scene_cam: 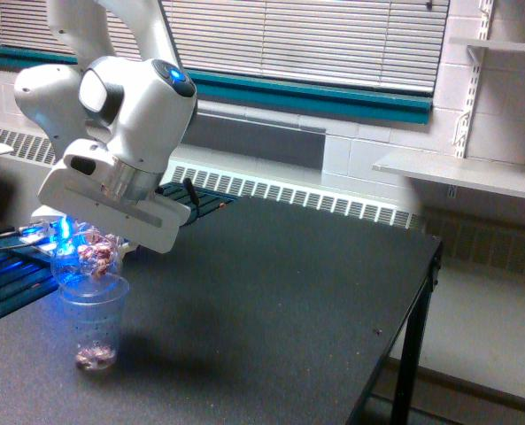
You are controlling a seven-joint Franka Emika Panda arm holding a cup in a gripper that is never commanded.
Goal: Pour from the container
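- The white Franka arm (120, 97) reaches in from the upper part of the exterior view's left, its wrist bent so that the flat hand body slants down toward the exterior view's right.
- A blue light glows on top of the wrist joint, and a second blue glow shows just beneath the hand.
- The gripper (81, 248) sits under that slanted hand body, low at the exterior view's left edge of the black table (289, 292).
- The container (87, 262), a clear plain-walled plastic cup, is held tipped over in the gripper: its long axis runs steeply, its mouth facing downward.
- Small pinkish-brown pieces (96, 255) are bunched inside the container near its lowered mouth.
- The container's mouth hangs directly above, and very close to, the rim of a second clear cup with fine dotted markings (95, 323); whether the two rims touch cannot be told.
- The dotted cup stands upright on the table, tapering downward, with a small heap of the same pinkish-brown pieces lying at its bottom.
- The fingers are mostly hidden behind the hand body and the glare of the blue light, so their spread cannot be read exactly; they are closed about the container's wall, which they carry clear of the table.
- Behind the table run a radiator (315, 199) and window blinds (306, 40); a white shelf (461, 173) is fixed to the wall at the exterior view's right.
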